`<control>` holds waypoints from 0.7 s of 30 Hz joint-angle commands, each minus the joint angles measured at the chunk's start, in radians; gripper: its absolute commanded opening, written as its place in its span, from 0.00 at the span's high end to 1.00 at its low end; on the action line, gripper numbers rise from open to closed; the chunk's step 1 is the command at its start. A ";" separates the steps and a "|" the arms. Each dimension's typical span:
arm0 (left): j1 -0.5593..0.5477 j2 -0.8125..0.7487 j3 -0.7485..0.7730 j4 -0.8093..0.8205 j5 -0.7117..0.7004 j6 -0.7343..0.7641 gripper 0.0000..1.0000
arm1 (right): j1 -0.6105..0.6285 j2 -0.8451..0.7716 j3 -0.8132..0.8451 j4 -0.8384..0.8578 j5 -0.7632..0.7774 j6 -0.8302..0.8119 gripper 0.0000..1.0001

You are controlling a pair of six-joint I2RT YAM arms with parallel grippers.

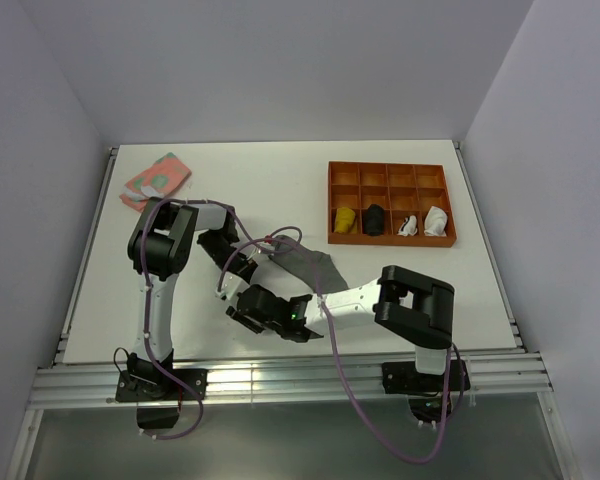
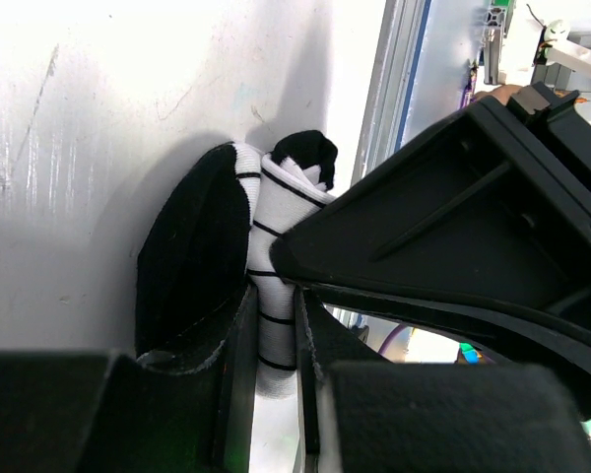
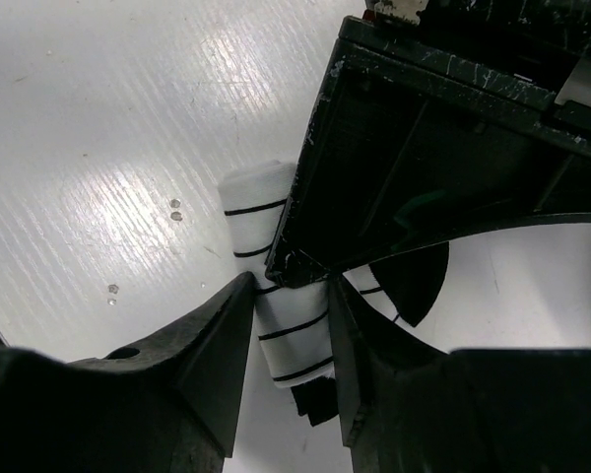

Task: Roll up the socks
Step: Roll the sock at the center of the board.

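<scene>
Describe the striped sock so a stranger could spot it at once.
On the white table, look near the front edge where the two arms meet. There the striped sock lies rolled between the left pincer and the right pincer. Unlike the plain grey sock beside it, it is white with thin black stripes.

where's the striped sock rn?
The striped sock is front-centre on the table, partly rolled, held by left pincer with right pincer part open around it, just left of the grey sock in top view.
</scene>
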 commanded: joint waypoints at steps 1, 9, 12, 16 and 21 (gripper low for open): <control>-0.009 0.018 0.014 0.037 -0.009 0.049 0.96 | 0.000 0.018 -0.040 -0.038 0.005 0.030 0.56; -0.008 0.022 0.017 0.033 -0.014 0.053 0.96 | 0.008 0.016 -0.017 -0.092 0.010 0.025 0.55; -0.008 0.022 0.010 0.034 -0.020 0.053 0.96 | 0.020 -0.003 -0.029 -0.107 0.043 0.024 0.54; -0.008 0.021 0.007 0.043 -0.026 0.049 0.96 | 0.030 -0.016 -0.021 -0.145 0.086 0.019 0.53; -0.008 0.024 0.009 0.040 -0.025 0.052 0.96 | 0.039 -0.005 0.009 -0.203 0.094 0.002 0.53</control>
